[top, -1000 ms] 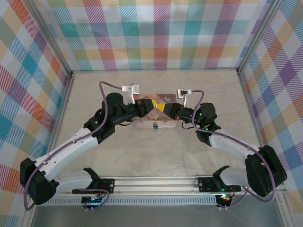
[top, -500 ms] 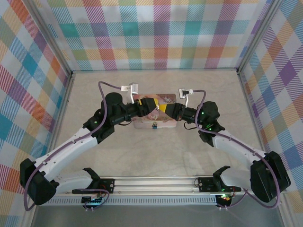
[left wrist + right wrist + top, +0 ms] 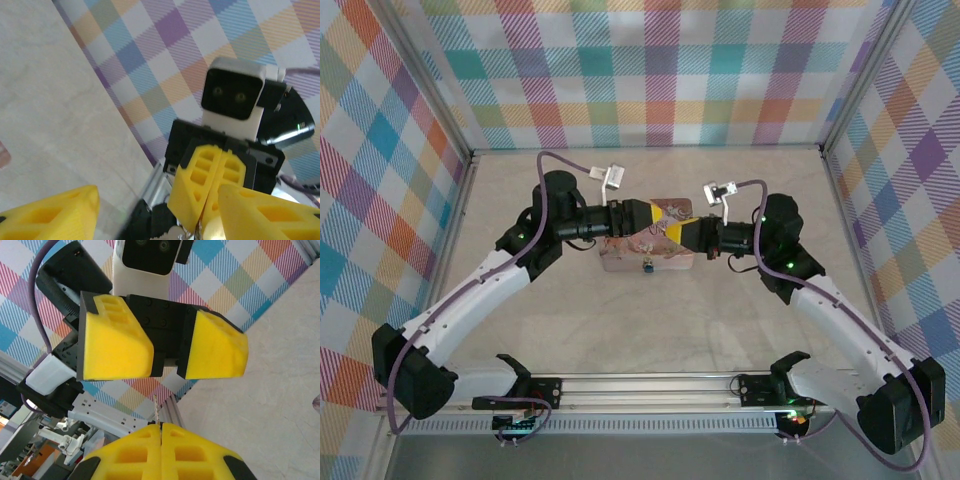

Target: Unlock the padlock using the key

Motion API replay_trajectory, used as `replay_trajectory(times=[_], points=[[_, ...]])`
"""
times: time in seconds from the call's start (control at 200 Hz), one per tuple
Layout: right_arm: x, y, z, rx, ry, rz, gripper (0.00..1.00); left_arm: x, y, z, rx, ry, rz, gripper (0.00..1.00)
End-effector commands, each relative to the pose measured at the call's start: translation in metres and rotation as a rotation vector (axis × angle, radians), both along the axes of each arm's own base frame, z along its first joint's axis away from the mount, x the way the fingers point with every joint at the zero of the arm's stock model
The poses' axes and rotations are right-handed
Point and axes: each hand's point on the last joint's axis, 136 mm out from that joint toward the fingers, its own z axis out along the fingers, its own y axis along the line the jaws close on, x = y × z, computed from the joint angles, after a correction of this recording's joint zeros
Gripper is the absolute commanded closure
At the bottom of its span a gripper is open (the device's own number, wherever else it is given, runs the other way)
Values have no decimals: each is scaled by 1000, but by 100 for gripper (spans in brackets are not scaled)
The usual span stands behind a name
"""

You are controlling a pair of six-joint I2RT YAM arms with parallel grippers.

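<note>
1. Padlock (image 3: 647, 267) sat at the near edge of the tin (image 3: 620, 260), which lay mid-desk.
2. Left gripper (image 3: 167, 357) hovered over the tin, fingers spread apart, facing the right one.
3. Right gripper (image 3: 161, 432) was pinched together on the key (image 3: 156, 416).

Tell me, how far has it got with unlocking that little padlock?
Done: the key, a thin sliver, is picked up and pinched in the shut right claw. In hand: both claws meet above the pink tin, the left claw open. Left: bring the key down to the padlock on the tin's front, insert, turn.
</note>
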Motion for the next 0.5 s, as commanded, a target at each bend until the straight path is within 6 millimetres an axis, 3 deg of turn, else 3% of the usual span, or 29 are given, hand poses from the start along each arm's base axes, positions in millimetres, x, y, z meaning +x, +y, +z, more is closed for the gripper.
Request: replay_trajectory(times=[0.0,0.265,0.495], points=[[-13,0,2,-33,-17,79,100,-20,-7,10,-29,32,-149,38],[-9,1,-2,-62,-3,88,100,-29,-8,14,-46,35,-206,49],[-2,-2,-9,-74,24,73,100,-33,-7,13,-40,40,-218,71]])
